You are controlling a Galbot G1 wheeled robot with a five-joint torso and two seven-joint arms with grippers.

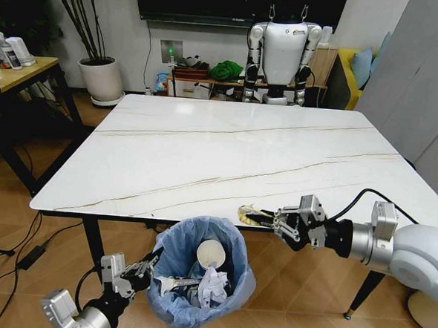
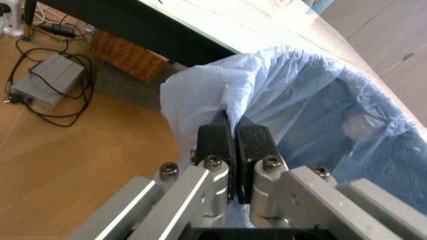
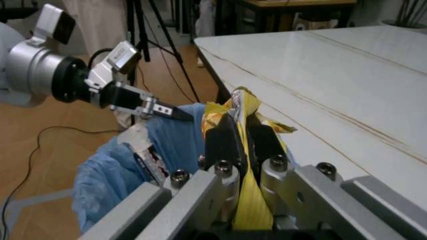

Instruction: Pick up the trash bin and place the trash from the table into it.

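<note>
My left gripper (image 2: 233, 145) clamped on the blue-lined trash bin's (image 1: 233, 243) rim, paper cup (image 1: 210, 254) and crumpled papers (image 1: 213, 286) inside; my right gripper (image 3: 241, 137) pinching a yellow wrapper (image 3: 241, 107) at the table (image 1: 227, 157) edge.

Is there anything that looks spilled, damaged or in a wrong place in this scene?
Nothing spilled. The left gripper holds the trash bin by its bag rim at the table edge; the right gripper pinches a crumpled yellow wrapper beside it.
</note>
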